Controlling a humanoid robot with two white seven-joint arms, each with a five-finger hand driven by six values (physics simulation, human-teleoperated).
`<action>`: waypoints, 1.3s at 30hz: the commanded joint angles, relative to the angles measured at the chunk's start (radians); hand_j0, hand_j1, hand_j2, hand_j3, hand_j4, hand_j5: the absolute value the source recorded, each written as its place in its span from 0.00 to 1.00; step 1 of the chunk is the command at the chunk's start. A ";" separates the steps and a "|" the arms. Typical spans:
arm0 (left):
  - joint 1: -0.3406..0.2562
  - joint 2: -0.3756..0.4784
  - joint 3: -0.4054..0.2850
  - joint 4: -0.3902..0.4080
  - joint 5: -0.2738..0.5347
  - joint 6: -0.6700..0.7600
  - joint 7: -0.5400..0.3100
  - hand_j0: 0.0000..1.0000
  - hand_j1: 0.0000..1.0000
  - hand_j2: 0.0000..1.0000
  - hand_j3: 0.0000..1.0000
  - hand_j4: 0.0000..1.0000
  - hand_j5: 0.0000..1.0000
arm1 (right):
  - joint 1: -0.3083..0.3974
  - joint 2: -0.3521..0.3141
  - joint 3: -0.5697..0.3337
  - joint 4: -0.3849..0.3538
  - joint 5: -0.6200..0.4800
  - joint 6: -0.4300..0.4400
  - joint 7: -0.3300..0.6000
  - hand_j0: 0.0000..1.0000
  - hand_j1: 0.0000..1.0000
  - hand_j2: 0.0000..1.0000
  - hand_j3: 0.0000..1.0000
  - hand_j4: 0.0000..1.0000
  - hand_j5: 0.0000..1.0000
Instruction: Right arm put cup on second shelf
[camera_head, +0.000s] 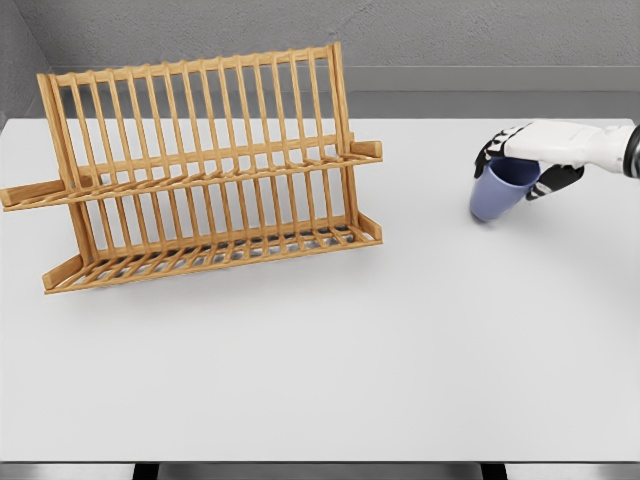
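A blue cup (499, 192) sits tilted at the right of the white table (330, 350), its open mouth turned up and to the right. My right hand (528, 158) comes in from the right edge and is shut on the cup's rim, dark fingers wrapped over both sides of it. A wooden two-tier dish rack (205, 165) stands at the left, with an upper slatted shelf (220, 168) and a lower one (215, 255). The cup is well to the right of the rack, apart from it. No left arm shows.
A grey wall runs behind the table's far edge. The table's front edge lies near the bottom of the view, with dark legs below it.
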 joint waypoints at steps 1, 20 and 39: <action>0.000 0.000 0.000 0.000 0.000 0.000 0.000 1.00 1.00 1.00 1.00 1.00 1.00 | 0.000 -0.001 -0.006 -0.002 -0.008 0.003 -0.001 0.64 0.64 0.64 0.64 0.64 0.64; 0.000 0.000 0.000 0.000 0.000 0.000 0.000 1.00 1.00 1.00 1.00 1.00 1.00 | -0.034 0.003 -0.123 -0.088 -0.010 0.003 -0.001 0.61 0.61 0.61 0.61 0.61 0.61; 0.000 0.000 0.000 0.000 0.000 0.000 0.000 1.00 1.00 1.00 1.00 1.00 1.00 | -0.086 0.117 -0.147 -0.223 -0.007 0.003 -0.001 0.60 0.60 0.60 0.60 0.60 0.60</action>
